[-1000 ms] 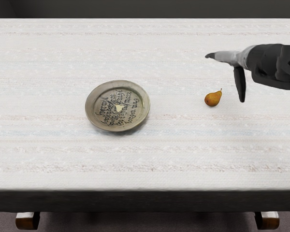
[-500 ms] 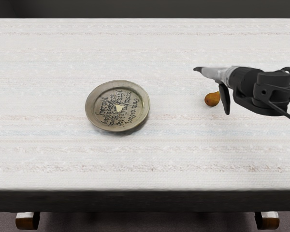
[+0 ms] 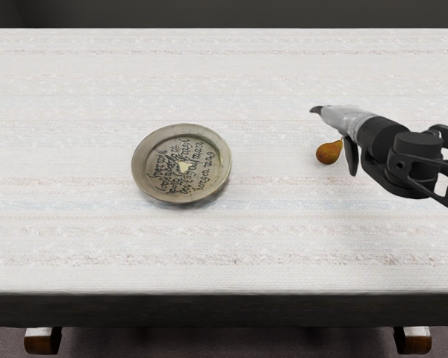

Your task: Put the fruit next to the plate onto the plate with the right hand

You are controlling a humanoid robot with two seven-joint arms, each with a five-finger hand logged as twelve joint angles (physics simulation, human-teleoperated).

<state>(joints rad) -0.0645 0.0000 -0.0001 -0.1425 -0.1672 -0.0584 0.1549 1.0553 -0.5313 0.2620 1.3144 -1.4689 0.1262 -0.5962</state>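
the right hand (image 3: 349,128) is spread wide beside the pear (image 3: 326,153). close the fingers (image 3: 330,113) softly round it before lifting to the plate (image 3: 140,162).

Right hand (image 3: 346,128), fingers (image 3: 328,113) spread

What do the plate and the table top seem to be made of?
The plate looks like dull grey-green metal, perhaps pewter, or glazed ceramic: a soft sheen, dark lettering inside. The table top looks cloth-covered: pale, matte, woven-looking stripes.
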